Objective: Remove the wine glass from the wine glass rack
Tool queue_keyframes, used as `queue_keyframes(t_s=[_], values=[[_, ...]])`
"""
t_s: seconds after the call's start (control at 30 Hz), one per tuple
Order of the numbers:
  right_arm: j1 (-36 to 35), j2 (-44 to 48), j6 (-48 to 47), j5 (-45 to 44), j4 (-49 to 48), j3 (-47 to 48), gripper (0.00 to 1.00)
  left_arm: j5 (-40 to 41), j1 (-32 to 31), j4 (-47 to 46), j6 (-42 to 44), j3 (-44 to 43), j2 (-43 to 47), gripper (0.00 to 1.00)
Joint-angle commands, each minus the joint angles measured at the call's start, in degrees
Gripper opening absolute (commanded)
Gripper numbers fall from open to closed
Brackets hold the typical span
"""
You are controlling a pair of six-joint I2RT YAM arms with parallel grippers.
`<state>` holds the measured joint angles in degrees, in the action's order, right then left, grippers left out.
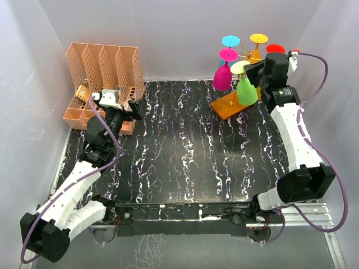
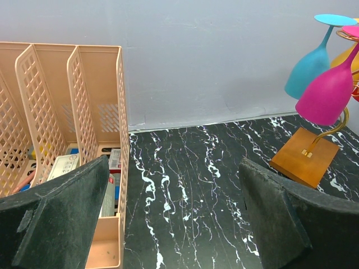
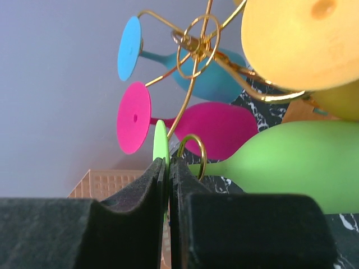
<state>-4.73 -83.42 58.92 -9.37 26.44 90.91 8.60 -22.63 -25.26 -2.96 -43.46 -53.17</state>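
Black veined tabletop (image 1: 185, 151) holds rack (image 1: 224, 106); walls (image 1: 168, 33) seem grey.

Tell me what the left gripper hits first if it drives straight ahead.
Likely nothing close: the left gripper points over the table toward the back wall; depth is unclear.

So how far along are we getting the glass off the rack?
Done: the right gripper is at the rack, jaws shut on the foot of the green glass. In hand: that grip; the stem sits in a loop, so the glass hangs on the rack. Left: slide it free. The left gripper is open, by the organizer.
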Motion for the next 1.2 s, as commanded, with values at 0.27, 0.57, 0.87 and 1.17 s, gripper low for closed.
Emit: queue_keyframes(t_s=[0.27,0.57,0.87,1.17], values=[[-0.02,0.78,4.34,6.7,-5.36,0.9,0.07,0.4,-0.22,-1.47,0.76,-0.15,-0.41,0.97],[0.08,-2.5,5.16,4.03,-4.33,4.26,0.07,0.3,-0.22,-1.46,0.74,-0.17,-0.5,0.97],[1.42,-2.45,6.43,-0.33,-4.27,5.4,0.07,0.19,-0.22,-1.6,0.6,-0.16,-0.41,0.97],[2.73,0.23,10.0,-5.46,-4.26,2.05,0.07,0.27,-0.22,-1.51,0.76,-0.22,-0.6,0.97]])
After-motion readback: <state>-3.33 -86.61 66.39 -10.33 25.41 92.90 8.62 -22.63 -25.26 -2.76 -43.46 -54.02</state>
